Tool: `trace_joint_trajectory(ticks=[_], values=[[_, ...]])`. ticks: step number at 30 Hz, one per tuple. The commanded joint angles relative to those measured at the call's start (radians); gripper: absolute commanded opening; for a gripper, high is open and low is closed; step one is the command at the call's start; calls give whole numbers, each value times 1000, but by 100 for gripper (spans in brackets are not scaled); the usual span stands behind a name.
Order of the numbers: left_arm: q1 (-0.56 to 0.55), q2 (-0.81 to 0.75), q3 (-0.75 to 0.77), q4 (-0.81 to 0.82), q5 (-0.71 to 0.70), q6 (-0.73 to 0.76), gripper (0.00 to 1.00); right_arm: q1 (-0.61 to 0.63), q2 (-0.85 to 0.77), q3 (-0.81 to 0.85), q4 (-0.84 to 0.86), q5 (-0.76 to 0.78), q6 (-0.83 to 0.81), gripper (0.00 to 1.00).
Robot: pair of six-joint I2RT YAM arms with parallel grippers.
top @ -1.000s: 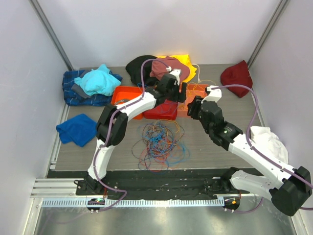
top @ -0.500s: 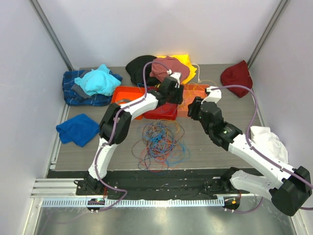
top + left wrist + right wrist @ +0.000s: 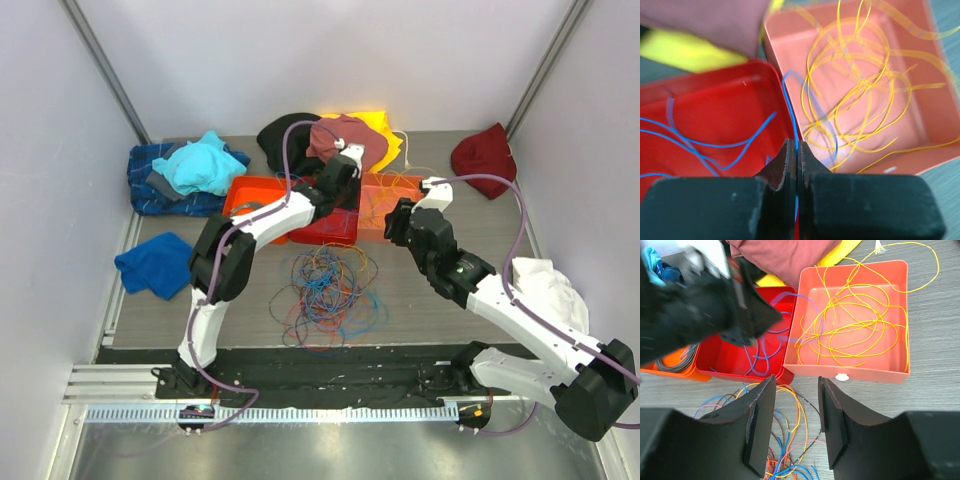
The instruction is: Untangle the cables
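Left pincer (image 3: 796,150), clamped on a blue cable (image 3: 789,102), has shifted left from the salmon tray (image 3: 920,125) of yellow cables (image 3: 860,90) toward the red tray (image 3: 715,100), so sorting appears under way; right pincer (image 3: 796,385) gapes empty; the main tangle (image 3: 330,290) lies lower centre on the desk (image 3: 400,320).

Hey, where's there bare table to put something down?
Bare table lies between the cables and the right arm, and near-left, in front of the blue cloth. The back is crowded with trays and clothes.

The blue cable (image 3: 791,115) slips between the left end effector's (image 3: 797,146) pressed-together fingers, its lower run hidden.
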Motion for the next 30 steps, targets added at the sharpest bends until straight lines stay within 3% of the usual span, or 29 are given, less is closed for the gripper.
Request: trace_joint_trajectory(ticks=[1,16,23,30], values=[[6,-146,-10,17,-79,45,0,6,-19,-3,38,5,16,47],[46,-417,-101,-62,-325,106,0,5,-54,-10,32,11,14,47],[57,-381,-26,-202,-469,157,0,6,-63,-19,32,8,18,47],[66,-319,-95,-199,-444,146,0,5,-67,-32,34,5,19,47]])
